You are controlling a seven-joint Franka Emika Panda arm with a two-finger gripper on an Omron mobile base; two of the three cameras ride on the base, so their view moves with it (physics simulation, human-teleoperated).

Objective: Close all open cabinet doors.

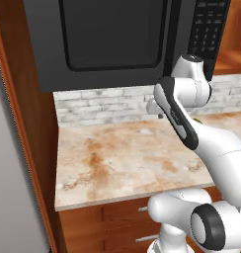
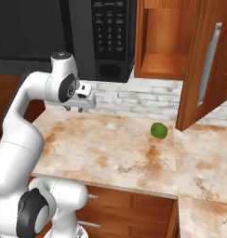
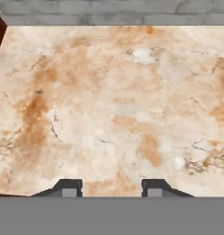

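A: How is the pincer held?

B: It is pointed down at the desk, well above it. Nothing is held. In the hand view a gap is seen between the two tips, so the pincer is counted as open.

A: Where is the open cabinet door from there?

B: It is found to the robot's right and higher up, well apart from the pincer. Its long side stands straight up, and so does its silver handle. It is swung out over the desk.

A: What is shown in one view and not another?

B: The door is shown in the right base view, with a green lime near its bottom edge. In the left base view the microwave is seen instead.
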